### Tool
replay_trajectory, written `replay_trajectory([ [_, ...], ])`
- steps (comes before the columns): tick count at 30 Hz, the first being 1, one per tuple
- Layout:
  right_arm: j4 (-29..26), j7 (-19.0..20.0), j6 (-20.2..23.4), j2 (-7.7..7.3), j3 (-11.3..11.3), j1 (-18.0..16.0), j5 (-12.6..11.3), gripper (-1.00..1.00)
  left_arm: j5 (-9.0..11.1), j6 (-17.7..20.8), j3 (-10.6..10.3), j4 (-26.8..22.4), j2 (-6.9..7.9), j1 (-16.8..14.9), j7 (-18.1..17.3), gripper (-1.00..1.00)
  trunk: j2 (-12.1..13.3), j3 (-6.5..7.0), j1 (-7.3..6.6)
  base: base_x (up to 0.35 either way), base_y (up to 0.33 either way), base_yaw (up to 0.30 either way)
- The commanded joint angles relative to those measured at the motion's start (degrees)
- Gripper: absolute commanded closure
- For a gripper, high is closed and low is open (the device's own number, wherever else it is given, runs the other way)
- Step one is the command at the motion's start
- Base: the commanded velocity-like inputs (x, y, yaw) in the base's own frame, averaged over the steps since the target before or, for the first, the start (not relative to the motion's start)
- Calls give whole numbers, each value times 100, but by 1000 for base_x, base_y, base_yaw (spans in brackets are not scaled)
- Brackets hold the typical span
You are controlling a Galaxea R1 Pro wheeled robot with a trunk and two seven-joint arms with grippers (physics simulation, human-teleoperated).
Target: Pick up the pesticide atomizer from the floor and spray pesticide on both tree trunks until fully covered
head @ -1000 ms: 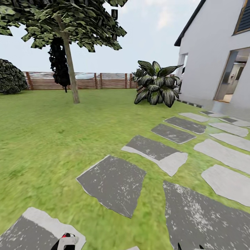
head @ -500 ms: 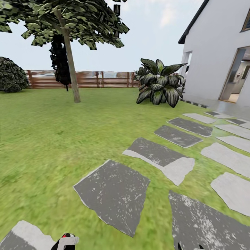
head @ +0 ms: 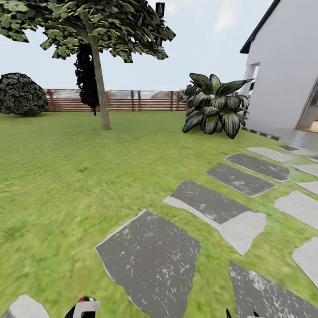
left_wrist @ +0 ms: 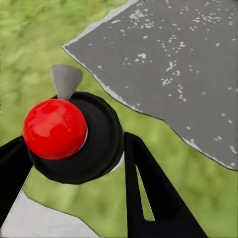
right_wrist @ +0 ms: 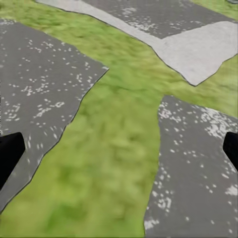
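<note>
A green lawn [head: 66,176] runs back to a brown slatted fence [head: 132,100] under a pale, hazy sky [head: 198,53], with even daylight and no hard shadows. Grey paving slabs [head: 150,256] cross the grass towards a white house [head: 287,66] on the right, where a broad-leaved striped plant [head: 216,110] stands near the wall and a rounded dark bush [head: 20,95] sits at the far left by the fence. In the right wrist view, a strip of grass [right_wrist: 119,163] lies between the jaws with slabs on both sides.
</note>
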Motion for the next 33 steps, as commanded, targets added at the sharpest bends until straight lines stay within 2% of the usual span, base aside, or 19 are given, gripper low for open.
replay_trajectory([
  [1,0,0,0,0,0,0,0,-100,0,0,0,-1,0,0,-2,100,0,0,0,340,0,119],
  [11,0,0,0,0,-1,0,1,-100,0,0,0,-1,0,0,-2,100,0,0,0,340,0,95],
  [33,6,0,0,0,-4,0,5,-100,0,0,0,-1,0,0,-2,100,0,0,0,340,0,2],
])
